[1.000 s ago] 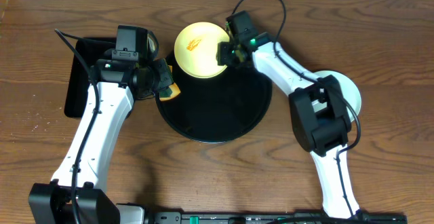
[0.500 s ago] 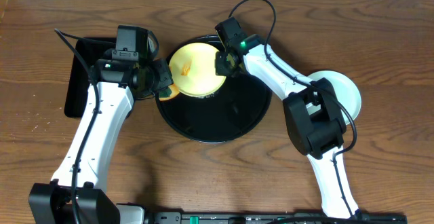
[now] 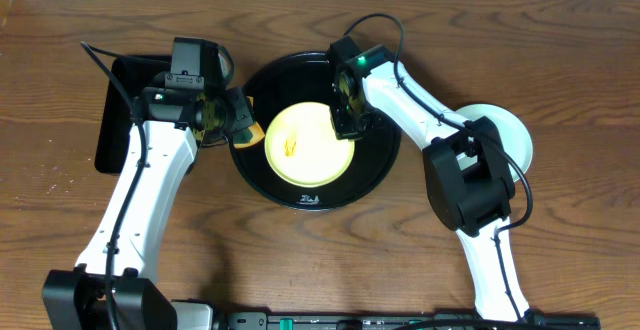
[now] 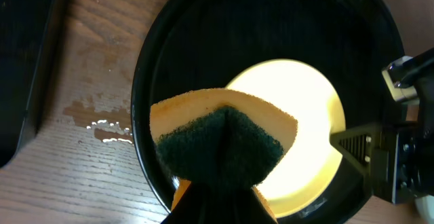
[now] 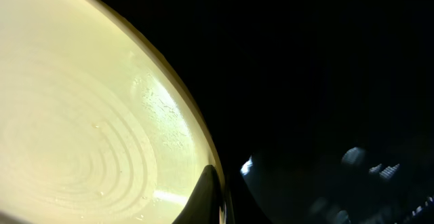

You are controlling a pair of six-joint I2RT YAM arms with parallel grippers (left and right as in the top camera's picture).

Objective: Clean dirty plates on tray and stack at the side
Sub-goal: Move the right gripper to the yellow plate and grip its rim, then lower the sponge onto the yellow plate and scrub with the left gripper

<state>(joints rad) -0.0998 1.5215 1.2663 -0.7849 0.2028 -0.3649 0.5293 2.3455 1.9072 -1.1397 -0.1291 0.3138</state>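
The pale yellow plate (image 3: pixel 308 152) lay flat inside the round black tray (image 3: pixel 288 78), set a little toward the robot's side of the middle, with glossy black showing all round it. An orange-brown smear (image 3: pixel 290 147) marked the left part of its face. The right gripper (image 3: pixel 346 122) was down at the plate's far right edge with its jaws pinched together on the rim. From that wrist's own camera one dark fingertip (image 5: pixel 209 191) sat right on the lip of the plate, with the black floor of the tray beyond it. The left gripper (image 3: pixel 243 122) hung at the tray's left rim, clamped on a sponge (image 4: pixel 224 139), yellow-orange with a dark green scouring face. Seen from the left wrist, the sponge reached over the rim and overlapped the near side of the plate, though I could not make out whether it touched the plate or hung just above it. Off to the right, well apart from the tray, a pale mint plate (image 3: pixel 515 135) showed on the wooden table (image 3: pixel 560 50), partly under the right arm. A rectangular black tray (image 3: pixel 112 120) lay to the left, behind the left arm. A small wet patch (image 4: pixel 102 125) glinted on the wood just outside the round tray's rim.
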